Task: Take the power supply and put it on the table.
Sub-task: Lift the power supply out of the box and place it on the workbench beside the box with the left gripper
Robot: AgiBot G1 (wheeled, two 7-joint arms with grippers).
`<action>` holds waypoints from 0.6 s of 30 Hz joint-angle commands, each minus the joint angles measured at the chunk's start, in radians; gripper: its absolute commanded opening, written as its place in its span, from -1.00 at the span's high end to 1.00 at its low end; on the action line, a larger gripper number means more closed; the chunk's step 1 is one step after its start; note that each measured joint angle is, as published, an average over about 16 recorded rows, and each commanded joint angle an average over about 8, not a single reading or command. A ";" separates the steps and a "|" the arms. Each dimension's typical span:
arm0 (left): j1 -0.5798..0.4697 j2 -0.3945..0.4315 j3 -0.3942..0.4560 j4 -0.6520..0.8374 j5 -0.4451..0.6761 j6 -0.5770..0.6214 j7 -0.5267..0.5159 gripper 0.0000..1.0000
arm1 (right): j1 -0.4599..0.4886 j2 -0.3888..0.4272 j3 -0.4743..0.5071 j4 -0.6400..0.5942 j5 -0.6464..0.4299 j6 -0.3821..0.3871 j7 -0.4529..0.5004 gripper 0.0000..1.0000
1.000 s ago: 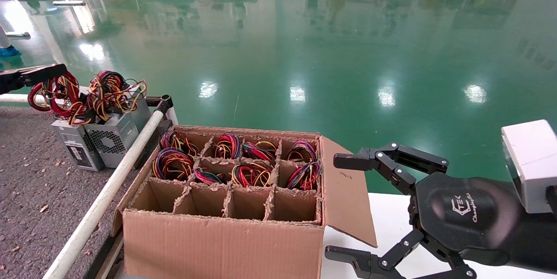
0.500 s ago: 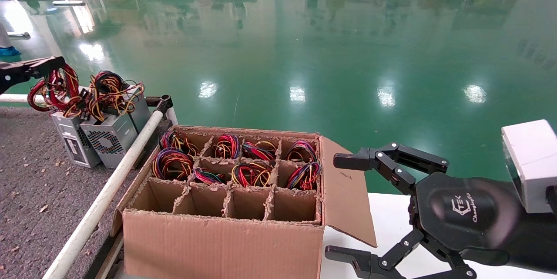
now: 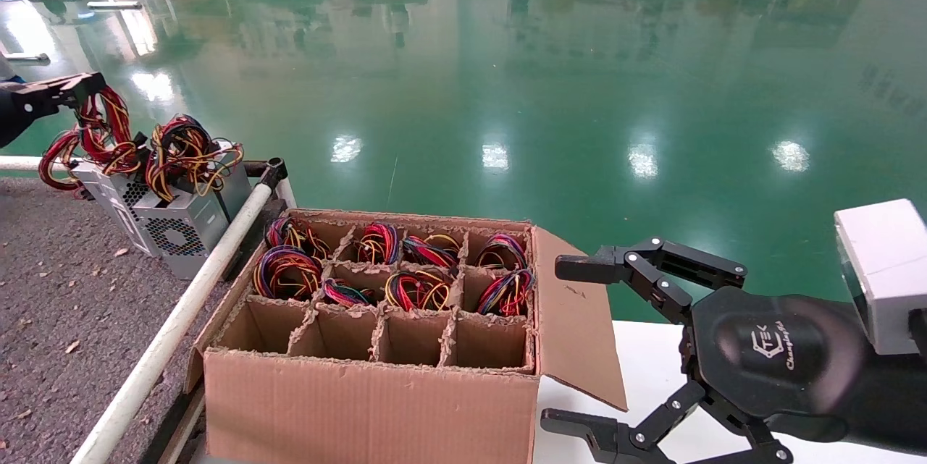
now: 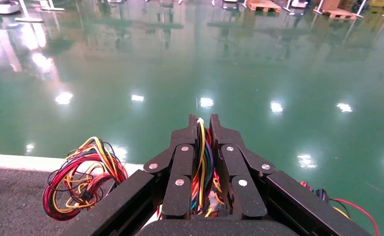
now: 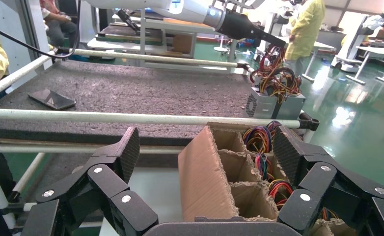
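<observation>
Table (image 3: 51, 319) first: the dark, gritty surface with its white pipe rail (image 3: 174, 326) fills the robot's left side, and beside it a cardboard box (image 3: 362, 406) with divided compartments stands on a white tabletop (image 3: 652, 370), its far cells full of coiled wire bundles, the near row empty. At the table's far corner, just inside the rail, three metal units sit close together. One is a grey unit with a round fan grille (image 3: 177, 232), under a tangle of black and orange wires. Another, further toward the robot's left, is the power supply (image 3: 108, 192), its perforated side showing.

By my reckoning the job is nearly finished. The supply is out of the box and over the table, but it looks tipped, its top leaning away from its neighbour, so I doubt it sits flat yet. Its long axis seems to run up and down, wires at the top. What's left is to settle it and let go.

The left gripper (image 4: 200, 128) is up at that corner with its fingers pinched tight on the red, yellow and black wires (image 3: 94, 135). The right gripper (image 3: 572, 344) waits parked by the box flap, spread wide and holding nothing.
</observation>
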 commanded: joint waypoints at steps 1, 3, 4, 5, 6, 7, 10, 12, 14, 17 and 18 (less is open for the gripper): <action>0.002 0.007 -0.001 0.001 -0.001 -0.015 0.003 1.00 | 0.000 0.000 0.000 0.000 0.000 0.000 0.000 -1.00; 0.006 0.008 -0.001 0.002 -0.001 -0.011 0.005 1.00 | 0.000 0.000 0.000 0.000 0.000 0.000 0.000 -1.00; 0.008 0.008 -0.001 0.002 -0.001 -0.008 0.006 1.00 | 0.000 0.000 0.000 0.000 0.000 0.000 0.000 -1.00; 0.010 0.007 -0.001 0.002 -0.001 -0.003 0.006 1.00 | 0.000 0.000 0.000 0.000 0.000 0.000 0.000 -1.00; 0.011 0.007 -0.001 0.003 -0.001 0.001 0.007 1.00 | 0.000 0.000 0.000 0.000 0.000 0.000 0.000 -1.00; 0.013 0.006 -0.001 0.003 -0.001 0.006 0.007 1.00 | 0.000 0.000 0.000 0.000 0.000 0.000 0.000 -1.00; 0.016 0.005 0.000 0.003 0.000 0.018 0.008 1.00 | 0.000 0.000 0.000 0.000 0.000 0.000 0.000 -1.00; 0.017 0.004 0.000 0.003 0.000 0.026 0.007 1.00 | 0.000 0.000 0.000 0.000 0.000 0.000 0.000 -1.00; 0.017 0.004 0.001 0.003 0.001 0.034 0.007 1.00 | 0.000 0.000 0.000 0.000 0.000 0.000 0.000 -1.00; 0.017 0.003 0.001 0.004 0.001 0.051 0.004 1.00 | 0.000 0.000 0.000 0.000 0.000 0.000 0.000 -1.00; 0.016 0.002 0.001 0.004 0.001 0.059 0.003 1.00 | 0.000 0.000 0.000 0.000 0.000 0.000 0.000 -1.00</action>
